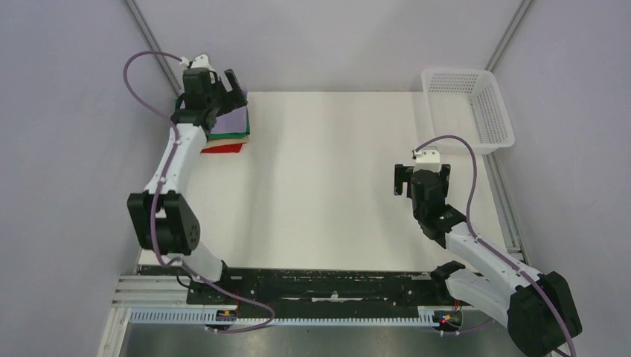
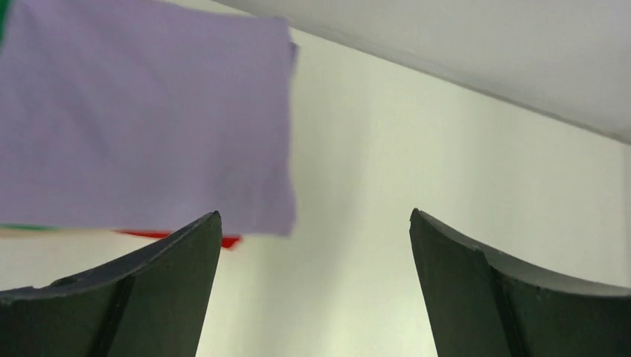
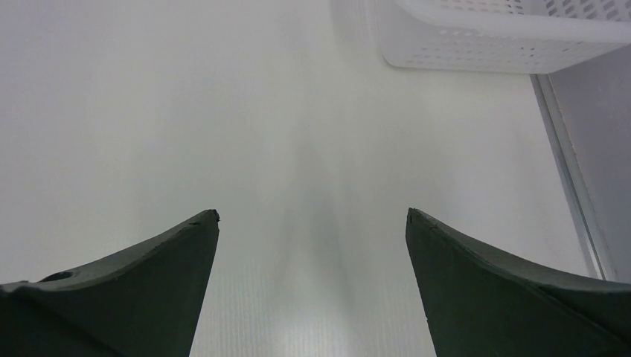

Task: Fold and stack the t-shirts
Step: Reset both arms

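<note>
Lavender shirt (image 2: 141,111) left wrist, basket (image 3: 461,46) right wrist

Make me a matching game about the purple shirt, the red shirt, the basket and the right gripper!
Things:
1. purple shirt
2. red shirt
3. basket
4. right gripper

Where or how:
A. far right corner of the table
B. top of the stack
C. open, above bare table
D. peeking out under the stack

Pairs: 1-B, 2-D, 3-A, 4-C
</note>
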Action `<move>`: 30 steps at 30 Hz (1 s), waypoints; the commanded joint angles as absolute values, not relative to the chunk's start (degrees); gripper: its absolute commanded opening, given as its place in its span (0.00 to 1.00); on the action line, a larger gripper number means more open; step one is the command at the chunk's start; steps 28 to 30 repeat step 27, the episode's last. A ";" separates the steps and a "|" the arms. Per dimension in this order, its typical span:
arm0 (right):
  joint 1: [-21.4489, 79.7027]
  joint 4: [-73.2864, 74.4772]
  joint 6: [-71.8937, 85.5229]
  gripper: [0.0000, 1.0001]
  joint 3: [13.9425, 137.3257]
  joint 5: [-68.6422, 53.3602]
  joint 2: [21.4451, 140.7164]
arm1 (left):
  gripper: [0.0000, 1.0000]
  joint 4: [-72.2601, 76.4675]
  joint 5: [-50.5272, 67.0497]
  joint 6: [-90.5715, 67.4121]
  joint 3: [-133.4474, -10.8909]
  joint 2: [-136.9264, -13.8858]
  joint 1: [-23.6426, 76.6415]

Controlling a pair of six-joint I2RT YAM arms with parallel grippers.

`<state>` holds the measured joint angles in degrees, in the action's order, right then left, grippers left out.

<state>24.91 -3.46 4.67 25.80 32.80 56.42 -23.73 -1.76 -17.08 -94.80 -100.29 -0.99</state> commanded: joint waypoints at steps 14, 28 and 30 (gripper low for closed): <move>24.83 -13.29 11.85 0.98 9.63 31.75 38.32 | 1.00 11.23 4.04 -31.34 -31.82 -59.97 16.08; 24.87 -17.96 10.33 0.98 7.46 30.31 38.41 | 1.00 7.62 -2.77 -30.48 -31.52 -58.07 16.08; 24.87 -17.96 10.33 0.98 7.46 30.31 38.41 | 1.00 7.62 -2.77 -30.48 -31.52 -58.07 16.08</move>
